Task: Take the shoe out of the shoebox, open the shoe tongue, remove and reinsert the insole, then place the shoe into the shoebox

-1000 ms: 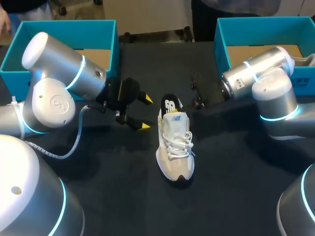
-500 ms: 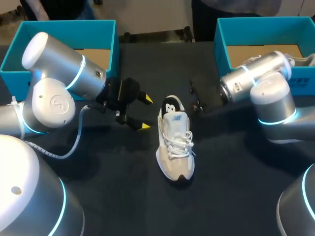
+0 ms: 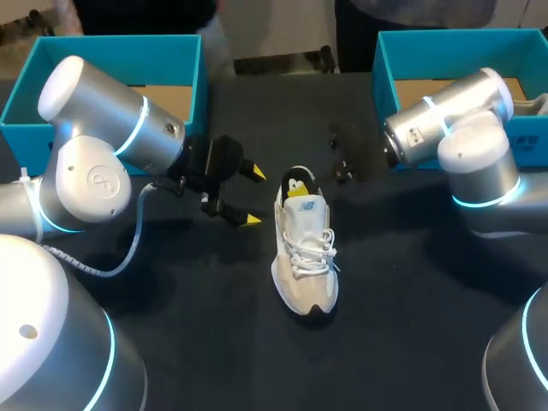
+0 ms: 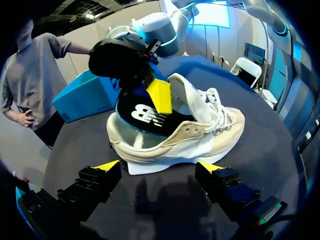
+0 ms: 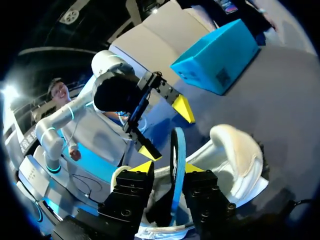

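Right pincer [image 5: 169,167] partly open around black insole [image 5: 175,149] standing on edge in heel of white shoe [image 3: 305,257], left pincer [image 3: 253,196] open just beside that heel, shoe upright mid dark surface [image 3: 402,300], between two teal shoeboxes [image 3: 111,39].

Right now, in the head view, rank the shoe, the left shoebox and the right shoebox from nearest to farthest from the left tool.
1. shoe, in the middle, just ahead of the open left tool.
2. left shoebox, back left corner, on the tool's own side.
3. right shoebox, back right corner, beyond the shoe.
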Robot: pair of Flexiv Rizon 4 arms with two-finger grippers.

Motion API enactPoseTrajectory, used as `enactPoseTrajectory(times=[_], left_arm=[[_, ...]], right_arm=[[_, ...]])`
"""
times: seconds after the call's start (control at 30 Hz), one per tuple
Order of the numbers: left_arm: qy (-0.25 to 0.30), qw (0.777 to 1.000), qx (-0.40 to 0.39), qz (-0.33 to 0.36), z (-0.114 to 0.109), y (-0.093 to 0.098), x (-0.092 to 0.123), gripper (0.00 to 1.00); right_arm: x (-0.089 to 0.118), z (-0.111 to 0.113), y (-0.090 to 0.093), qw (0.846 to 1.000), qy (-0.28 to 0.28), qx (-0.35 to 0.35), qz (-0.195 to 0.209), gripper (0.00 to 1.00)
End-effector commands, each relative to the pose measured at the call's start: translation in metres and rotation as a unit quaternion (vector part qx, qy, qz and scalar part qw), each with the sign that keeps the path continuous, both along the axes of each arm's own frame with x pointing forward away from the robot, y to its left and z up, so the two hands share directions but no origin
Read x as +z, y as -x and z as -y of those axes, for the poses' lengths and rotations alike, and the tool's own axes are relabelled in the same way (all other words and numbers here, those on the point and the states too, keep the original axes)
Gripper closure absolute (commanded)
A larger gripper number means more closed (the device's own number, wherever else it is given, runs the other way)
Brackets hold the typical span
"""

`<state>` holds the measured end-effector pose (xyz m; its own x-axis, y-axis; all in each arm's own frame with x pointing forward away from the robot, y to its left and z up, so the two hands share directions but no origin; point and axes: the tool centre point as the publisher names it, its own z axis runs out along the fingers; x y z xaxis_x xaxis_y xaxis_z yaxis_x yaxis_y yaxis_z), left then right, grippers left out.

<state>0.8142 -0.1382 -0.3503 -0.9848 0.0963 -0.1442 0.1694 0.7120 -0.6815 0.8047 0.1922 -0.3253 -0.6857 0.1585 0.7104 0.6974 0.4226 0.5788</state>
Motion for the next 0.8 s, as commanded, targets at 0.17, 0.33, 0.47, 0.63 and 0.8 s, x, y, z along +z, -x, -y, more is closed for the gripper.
enactPoseTrajectory(times=[0.17,0.33,0.47,0.63,0.8], left_arm=[[-0.002,1.000,0.000,0.000,0.000,0.000,0.000,0.00],[-0.002,1.000,0.000,0.000,0.000,0.000,0.000,0.00],[-0.002,1.000,0.000,0.000,0.000,0.000,0.000,0.00],[-0.002,1.000,0.000,0.000,0.000,0.000,0.000,0.00],[-0.002,1.000,0.000,0.000,0.000,0.000,0.000,0.00]], right_arm=[[0.007,0.000,-0.015,1.000,0.005,0.011,0.022,0.65],[-0.007,-0.003,-0.017,1.000,0.007,0.021,0.008,0.84],[-0.017,-0.003,-0.012,1.000,0.006,0.019,-0.009,1.00],[-0.026,-0.002,0.004,0.999,0.011,0.015,-0.048,1.00],[-0.025,0.000,0.010,0.998,0.009,0.008,-0.063,0.72]])
